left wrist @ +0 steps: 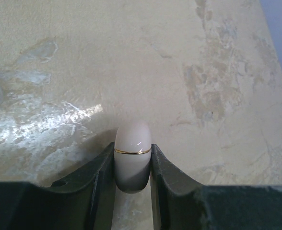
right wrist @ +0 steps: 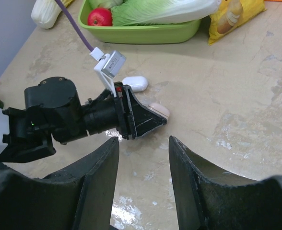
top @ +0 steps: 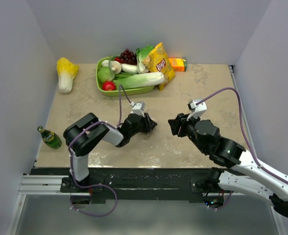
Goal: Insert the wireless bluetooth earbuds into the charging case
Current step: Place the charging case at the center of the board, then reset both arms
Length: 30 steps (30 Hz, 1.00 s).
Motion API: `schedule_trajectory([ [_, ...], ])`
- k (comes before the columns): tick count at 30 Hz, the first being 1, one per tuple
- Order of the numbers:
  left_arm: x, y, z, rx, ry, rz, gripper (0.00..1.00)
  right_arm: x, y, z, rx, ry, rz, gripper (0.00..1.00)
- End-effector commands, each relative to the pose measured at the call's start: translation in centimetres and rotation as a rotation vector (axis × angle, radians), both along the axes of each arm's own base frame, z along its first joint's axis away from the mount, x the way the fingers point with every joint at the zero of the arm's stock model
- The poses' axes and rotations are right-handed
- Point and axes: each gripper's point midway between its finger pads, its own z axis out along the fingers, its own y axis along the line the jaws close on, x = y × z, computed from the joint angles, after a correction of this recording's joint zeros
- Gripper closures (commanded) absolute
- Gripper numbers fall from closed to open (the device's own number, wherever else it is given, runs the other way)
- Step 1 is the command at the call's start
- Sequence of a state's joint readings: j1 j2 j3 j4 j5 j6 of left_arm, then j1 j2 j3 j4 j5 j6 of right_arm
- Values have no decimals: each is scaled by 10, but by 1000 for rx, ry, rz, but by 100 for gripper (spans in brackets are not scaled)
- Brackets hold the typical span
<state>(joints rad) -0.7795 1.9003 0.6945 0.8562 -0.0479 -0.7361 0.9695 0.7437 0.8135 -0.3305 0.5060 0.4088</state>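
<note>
charging case [left wrist: 133, 143]: pale pebble with a gold seam, looks closed, mid-table [left wrist: 189, 57]
left gripper [left wrist: 133, 155]: clamped on the case
right gripper [right wrist: 142, 141]: roughly half open, empty, nearby
earbuds: can't spot any
white pebble [right wrist: 135, 83]: just beyond the case, can't tell what it is
progress: I'd say nothing's inserted yet

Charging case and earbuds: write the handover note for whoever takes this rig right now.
Left gripper: shut on a pale pink capsule with a thin gold band, down near the table.
Right gripper: open and empty, facing the left one.
White charging case: lying on the table beside the left gripper, apparently closed, not held.
Earbuds: none visible loose; I cannot tell whether the capsule belongs to the set.
Done: no insertion shows.
Left: find both earbuds, open the case, seat them.
</note>
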Motion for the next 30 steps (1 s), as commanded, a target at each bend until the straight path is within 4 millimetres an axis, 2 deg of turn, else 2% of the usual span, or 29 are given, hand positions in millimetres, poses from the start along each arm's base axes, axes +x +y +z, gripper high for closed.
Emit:
schedule_trajectory([
  [1, 12, -4, -2, -17, 45, -1, 66, 0, -3, 12, 44, -19, -17, 51],
  [4, 8, 0, -13, -10, 89, -19, 52, 0, -3, 12, 41, -19, -17, 49],
  [7, 3, 6, -22, -13, 138, -23, 43, 1, -2, 11, 37, -18, -16, 48],
  [10, -1, 20, -30, -15, 177, -10, 38, 0, -3, 10, 37, -17, -17, 48],
  [13, -3, 38, -28, -17, 184, 28, 34, 0, -3, 10, 39, -16, -15, 47],
  [15, 2, 49, -14, -25, 167, 66, 32, 0, -3, 8, 38, -13, -16, 47],
  [17, 0, 66, -16, 6, 191, 107, 32, 0, -3, 8, 38, -13, -16, 46],
  [18, 2, 70, 0, -3, 166, 125, 31, 0, -2, 7, 35, -12, -16, 47],
  [20, 2, 90, -2, 63, 182, 198, 30, 0, -2, 7, 36, -12, -16, 46],
  [21, 6, 97, 13, 68, 149, 236, 29, 0, -2, 7, 37, -14, -14, 46],
  [23, 2, 107, 16, 104, 158, 266, 29, 1, 0, 7, 39, -15, -12, 46],
  [24, 2, 110, 32, 94, 125, 274, 29, 1, 0, 5, 38, -14, -11, 46],
  [26, -2, 116, 39, 98, 113, 285, 28, 2, 3, 4, 37, -14, -8, 46],
  [27, -2, 121, 54, 68, 86, 313, 29, 2, 4, 3, 37, -12, -3, 46],
  [28, -9, 128, 51, 67, 90, 328, 29, 2, 4, 2, 37, -12, -3, 45],
  [29, -11, 131, 56, 51, 75, 338, 29, 3, 5, 0, 32, -10, -4, 45],
  [30, -12, 136, 71, 11, 44, 362, 29, 3, 5, -2, 30, -6, -5, 45],
])
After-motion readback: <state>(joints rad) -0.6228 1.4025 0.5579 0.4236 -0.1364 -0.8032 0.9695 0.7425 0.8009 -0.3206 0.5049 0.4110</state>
